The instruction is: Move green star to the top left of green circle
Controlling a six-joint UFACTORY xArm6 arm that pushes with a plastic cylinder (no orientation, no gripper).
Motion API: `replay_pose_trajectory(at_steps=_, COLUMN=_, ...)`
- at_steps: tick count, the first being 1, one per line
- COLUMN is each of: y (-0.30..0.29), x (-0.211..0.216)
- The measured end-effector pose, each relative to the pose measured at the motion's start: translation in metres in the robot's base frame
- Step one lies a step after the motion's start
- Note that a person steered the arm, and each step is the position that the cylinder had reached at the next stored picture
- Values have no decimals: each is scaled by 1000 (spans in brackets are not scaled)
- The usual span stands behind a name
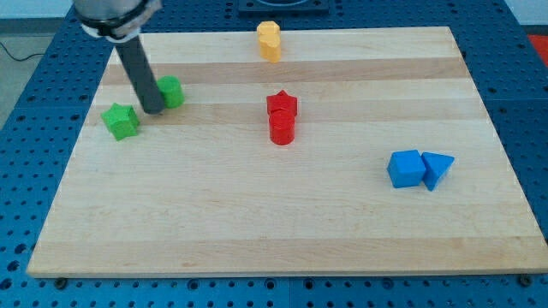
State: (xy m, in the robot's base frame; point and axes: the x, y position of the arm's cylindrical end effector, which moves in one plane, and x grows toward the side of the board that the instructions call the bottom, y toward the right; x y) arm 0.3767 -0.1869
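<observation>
The green star [121,121] lies near the board's left edge, in the upper left part of the view. The green circle [171,91] sits up and to the right of it. My tip [153,109] rests between the two, just right of the star and touching or nearly touching the circle's lower left side. The dark rod rises from there to the view's top left and hides part of the circle.
A yellow block [269,40] stands near the board's top edge. A red star [281,105] touches a red cylinder [281,128] at the centre. A blue cube [405,168] and blue triangle [437,168] sit together at the right. The wooden board [257,222] lies on a blue perforated table.
</observation>
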Motion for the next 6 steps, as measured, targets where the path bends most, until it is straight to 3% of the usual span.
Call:
replay_pose_trajectory(at_steps=2, y=2, x=60)
replay_pose_trajectory(at_steps=4, y=-49, x=21)
replay_pose_trajectory(at_steps=5, y=-48, x=31)
replay_pose_trajectory(at_steps=6, y=-51, x=70)
